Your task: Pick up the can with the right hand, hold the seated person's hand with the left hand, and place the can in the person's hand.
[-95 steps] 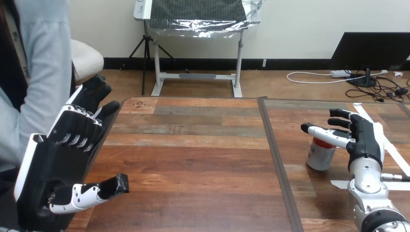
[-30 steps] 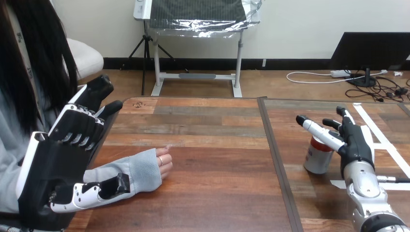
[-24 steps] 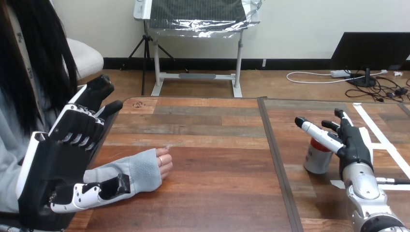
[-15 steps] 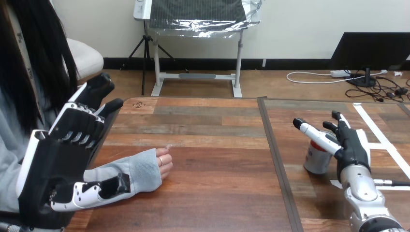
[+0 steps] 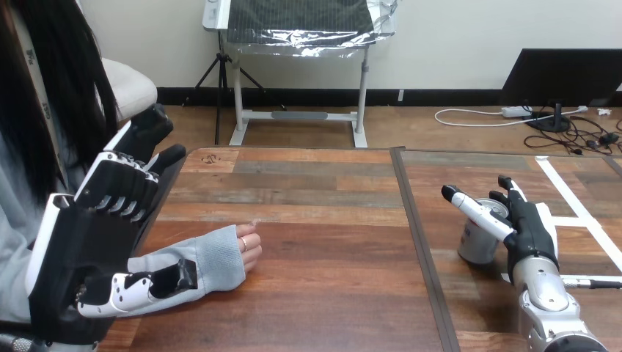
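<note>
Left robot hand (image 5: pixel 82 246), far left of the can (image 5: pixel 474 242): fingers straight, apart, thumb over the person's sleeve, contact unclear. Right robot hand (image 5: pixel 529 233) just right of can, fingers spread, unclamped. Person's hand (image 5: pixel 249 248) rests on surface (image 5: pixel 323 220). Can stands there.

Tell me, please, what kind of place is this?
Probably a robot test bench, not a home: a wooden table marked with white tape, a single can by the robot's right hand, and the person's hand resting near its left hand.

Bare table (image 5: pixel 323 213) lies between the person's hand (image 5: pixel 247 248) and can (image 5: pixel 473 246)
</note>
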`<state>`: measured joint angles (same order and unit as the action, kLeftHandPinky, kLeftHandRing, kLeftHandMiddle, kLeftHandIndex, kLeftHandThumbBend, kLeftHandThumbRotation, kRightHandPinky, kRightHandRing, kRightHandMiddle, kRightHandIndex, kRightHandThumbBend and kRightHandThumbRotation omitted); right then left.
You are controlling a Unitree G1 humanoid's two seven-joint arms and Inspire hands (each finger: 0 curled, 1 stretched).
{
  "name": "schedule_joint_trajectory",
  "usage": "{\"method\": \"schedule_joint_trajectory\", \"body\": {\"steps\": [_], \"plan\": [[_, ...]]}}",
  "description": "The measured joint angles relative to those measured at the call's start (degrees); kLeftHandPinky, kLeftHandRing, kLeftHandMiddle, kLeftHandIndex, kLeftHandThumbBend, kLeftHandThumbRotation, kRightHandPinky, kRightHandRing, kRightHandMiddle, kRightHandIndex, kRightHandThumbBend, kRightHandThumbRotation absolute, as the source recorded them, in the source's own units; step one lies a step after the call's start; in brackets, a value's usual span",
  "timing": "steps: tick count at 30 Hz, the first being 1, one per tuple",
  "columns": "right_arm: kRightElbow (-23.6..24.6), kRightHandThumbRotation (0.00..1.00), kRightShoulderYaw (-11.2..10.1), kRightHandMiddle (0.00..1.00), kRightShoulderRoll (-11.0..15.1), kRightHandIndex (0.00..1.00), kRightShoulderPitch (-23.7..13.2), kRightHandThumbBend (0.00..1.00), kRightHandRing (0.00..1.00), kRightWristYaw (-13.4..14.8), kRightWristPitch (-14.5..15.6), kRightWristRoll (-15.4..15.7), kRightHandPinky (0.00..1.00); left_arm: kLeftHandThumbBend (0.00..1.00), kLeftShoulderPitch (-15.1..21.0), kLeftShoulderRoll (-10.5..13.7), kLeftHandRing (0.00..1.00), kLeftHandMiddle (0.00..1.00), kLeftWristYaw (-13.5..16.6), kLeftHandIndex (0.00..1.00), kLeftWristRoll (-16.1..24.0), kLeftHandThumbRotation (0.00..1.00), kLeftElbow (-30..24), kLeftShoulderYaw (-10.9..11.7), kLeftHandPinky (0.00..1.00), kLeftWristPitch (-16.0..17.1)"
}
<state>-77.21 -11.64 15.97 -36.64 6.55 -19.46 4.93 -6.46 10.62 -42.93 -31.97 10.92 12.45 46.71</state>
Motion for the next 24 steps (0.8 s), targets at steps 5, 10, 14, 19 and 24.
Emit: {"method": "schedule_joint_trajectory", "body": {"steps": [5,10,14,19,24], "plan": [[0.0,0.48,0.3,0.93,0.0,0.97,0.4,1.0,0.9,0.5,-0.2,0.2,0.82,1.0,0.0,0.0,0.97,0.96,0.3,0.9,0.1,0.33,0.0,0.0,0.92,-0.3],[0.0,0.48,0.3,0.93,0.0,0.97,1.0,1.0,0.91,0.5,-0.6,0.4,0.83,1.0,0.0,0.0,0.97,0.96,0.2,0.9,0.1,0.33,0.0,0.0,0.92,-0.2],[0.0,0.47,0.4,0.91,0.0,0.96,1.4,1.0,0.89,0.6,-0.6,0.5,0.81,1.0,0.0,0.0,0.97,0.96,1.0,0.9,0.7,0.33,-0.1,0.0,0.92,-0.3],[0.0,0.45,0.3,0.92,-0.1,0.96,1.7,1.0,0.9,0.8,-0.9,0.4,0.81,1.0,0.0,0.0,0.97,0.96,1.4,0.89,0.7,0.33,-0.1,0.0,0.92,-0.6],[0.0,0.46,0.3,0.9,-0.1,0.96,1.7,1.0,0.85,1.1,-1.0,0.6,0.74,1.0,0.0,0.0,0.98,0.97,0.7,0.9,0.1,0.31,-0.1,-0.1,0.94,-0.8]]}}
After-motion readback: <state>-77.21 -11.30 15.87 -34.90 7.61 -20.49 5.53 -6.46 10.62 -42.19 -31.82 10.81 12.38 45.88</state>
